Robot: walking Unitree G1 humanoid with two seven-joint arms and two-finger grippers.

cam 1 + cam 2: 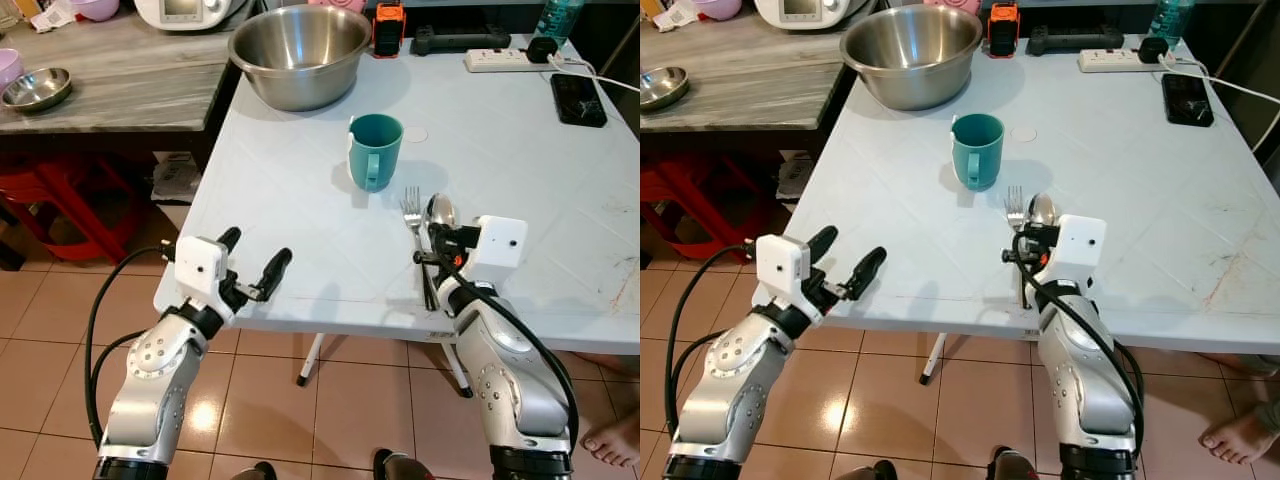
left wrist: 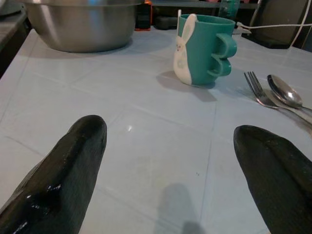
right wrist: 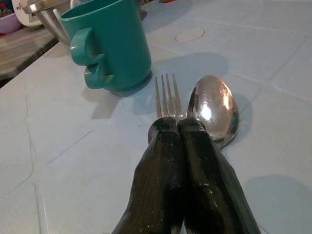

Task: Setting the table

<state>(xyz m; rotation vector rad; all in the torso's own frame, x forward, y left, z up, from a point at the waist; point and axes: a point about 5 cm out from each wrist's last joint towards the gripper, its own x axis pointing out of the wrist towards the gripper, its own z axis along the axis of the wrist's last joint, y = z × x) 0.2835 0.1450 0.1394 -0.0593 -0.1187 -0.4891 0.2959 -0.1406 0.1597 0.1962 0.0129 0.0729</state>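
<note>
— Right gripper [image 3: 178,127]: what is it doing?
— Its two black fingers are pressed together, resting over the handles of a fork [image 1: 411,212] and spoon [image 1: 442,211] lying side by side on the pale table [image 1: 520,200], just nearer the robot than the teal mug [image 1: 375,150].
— And the left gripper [image 1: 255,262]?
— Fingers spread wide, holding nothing, at the table's near edge, well left of the mug.
— Beyond the mug?
— A steel bowl [image 1: 300,52], a power strip [image 1: 500,60] and a phone [image 1: 577,98].
</note>
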